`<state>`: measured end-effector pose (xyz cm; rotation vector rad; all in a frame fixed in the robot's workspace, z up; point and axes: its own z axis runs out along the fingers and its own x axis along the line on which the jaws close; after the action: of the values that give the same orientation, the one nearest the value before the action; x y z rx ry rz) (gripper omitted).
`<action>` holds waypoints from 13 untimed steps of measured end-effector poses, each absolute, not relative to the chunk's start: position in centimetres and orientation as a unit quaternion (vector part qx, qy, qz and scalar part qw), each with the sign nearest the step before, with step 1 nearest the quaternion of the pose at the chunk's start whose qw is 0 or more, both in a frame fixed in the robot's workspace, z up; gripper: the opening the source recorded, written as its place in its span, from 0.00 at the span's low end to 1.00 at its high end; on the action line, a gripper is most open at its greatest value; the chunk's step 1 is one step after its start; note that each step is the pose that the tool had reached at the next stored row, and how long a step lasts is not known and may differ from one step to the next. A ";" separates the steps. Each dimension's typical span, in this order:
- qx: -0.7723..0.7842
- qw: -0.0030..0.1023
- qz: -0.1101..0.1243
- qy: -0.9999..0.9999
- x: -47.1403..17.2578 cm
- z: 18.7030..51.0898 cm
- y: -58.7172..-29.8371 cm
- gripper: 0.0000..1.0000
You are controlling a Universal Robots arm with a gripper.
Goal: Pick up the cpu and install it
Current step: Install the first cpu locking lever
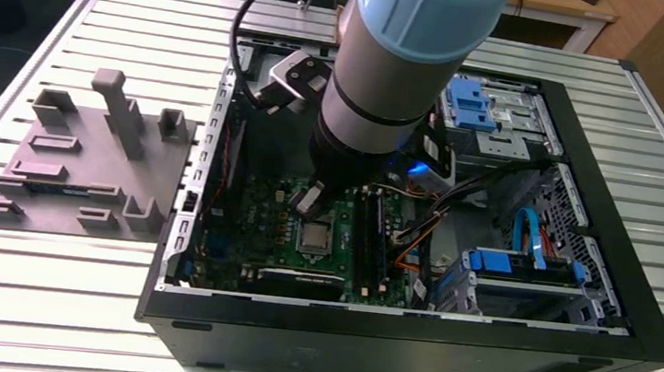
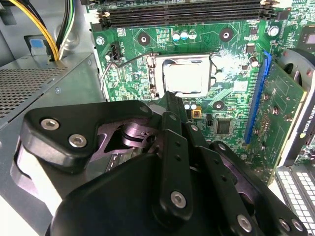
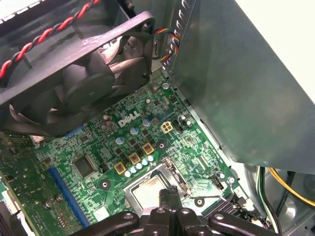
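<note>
tool: we saw the black two-finger tool (image 2: 172,105) with fingers pressed together, empty, just above the socket
cpu: we found the shiny silver square cpu (image 2: 186,78) seated in the green motherboard (image 2: 231,105) socket
case: open black computer case (image 1: 415,343) sat on the slatted metal counter (image 1: 50,286)

The cpu (image 2: 186,77) has a smooth, shiny silver metal top, seated in the socket frame (image 2: 156,73) of bright bare metal. The motherboard (image 2: 231,105) is glossy green board with small metal-capped parts. The gripper (image 2: 170,101) is matt black, with smooth plastic-looking links fastened by bright metal screws. The computer case (image 1: 414,347) has dull black outer walls and plain grey sheet metal inside. The desk (image 1: 72,307) is ribbed, brushed aluminium. The fixture (image 1: 81,169) is matt grey plastic. The fan (image 3: 74,73) is matt black plastic.
</note>
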<state>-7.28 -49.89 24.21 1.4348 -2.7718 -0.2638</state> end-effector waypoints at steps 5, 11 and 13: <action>0.458 0.005 -0.084 -0.885 -6.1 24.2 -49.9 0.10; 0.458 0.005 -0.084 -0.885 -4.5 24.2 -49.8 0.10; 0.458 0.005 -0.084 -0.885 -3.8 24.2 -49.4 0.10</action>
<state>-3.84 -49.37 24.18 1.4347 -2.7718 -0.2636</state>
